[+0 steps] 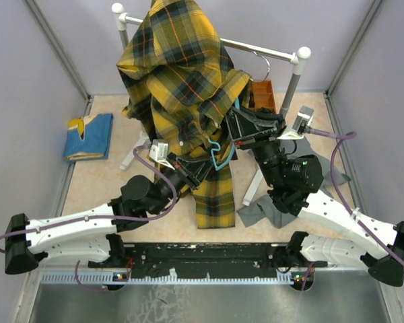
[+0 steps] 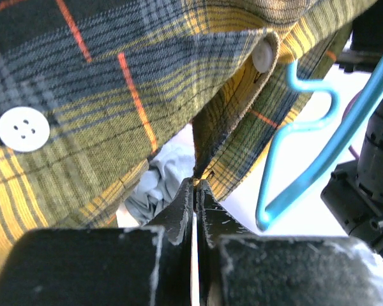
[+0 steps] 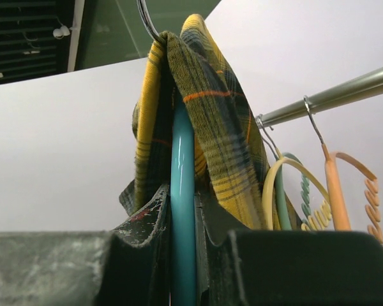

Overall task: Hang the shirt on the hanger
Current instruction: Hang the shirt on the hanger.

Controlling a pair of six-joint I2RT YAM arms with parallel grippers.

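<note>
Draping the shirt [image 1: 178,74] over the hanger [image 3: 182,140], top middle of the frame, seems my step. My left claw [image 2: 195,191] pinches the shirt's edge; my right claw [image 3: 182,204] grips the hanger. Next I should tug down gently.

- The yellow and black plaid flannel shirt [image 1: 178,74], crossed by thin orange lines and set with white buttons, hangs bunched from 12 o'clock of the overhead view to its centre. One panel trails toward 6 o'clock.
- The light blue thin plastic hanger [image 1: 221,156] shows at the shirt's 5 o'clock edge. Shirt cloth is draped over its upright bar, below a metal hook.
</note>
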